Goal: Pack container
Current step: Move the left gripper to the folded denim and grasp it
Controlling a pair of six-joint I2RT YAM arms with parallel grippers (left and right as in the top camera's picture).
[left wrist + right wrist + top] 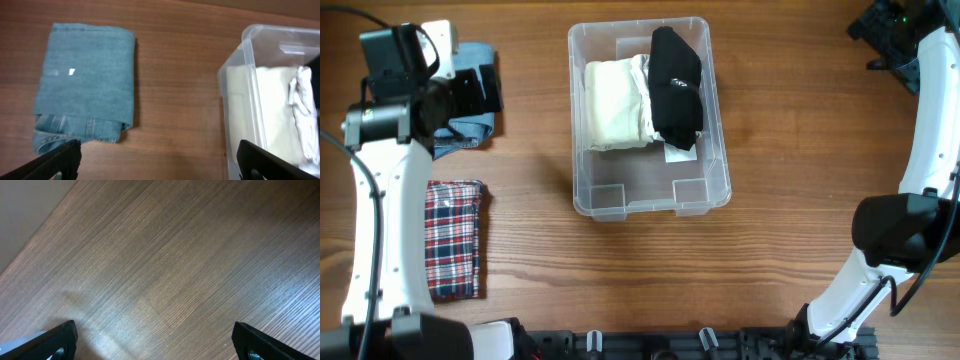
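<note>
A folded blue denim garment [85, 80] is laid flat on the wooden counter [620, 280]. A folded red plaid cloth [453, 238] is seen nearby. A cream garment [615, 105] and a black garment [676, 85] are laid touching, side by side.

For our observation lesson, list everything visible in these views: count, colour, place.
container: 1, clear, table centre
folded cloth: 1, cream, inside the container
garment: 1, black, inside the container, beside the folded cloth
folded denim: 1, blue, on the table left of the container
plaid cloth: 1, red, white and blue, table's near left
table: 1, brown wood, under everything
left end effector: 1, black, open, above the folded denim
right end effector: 1, black, open, far right, over the table
</note>
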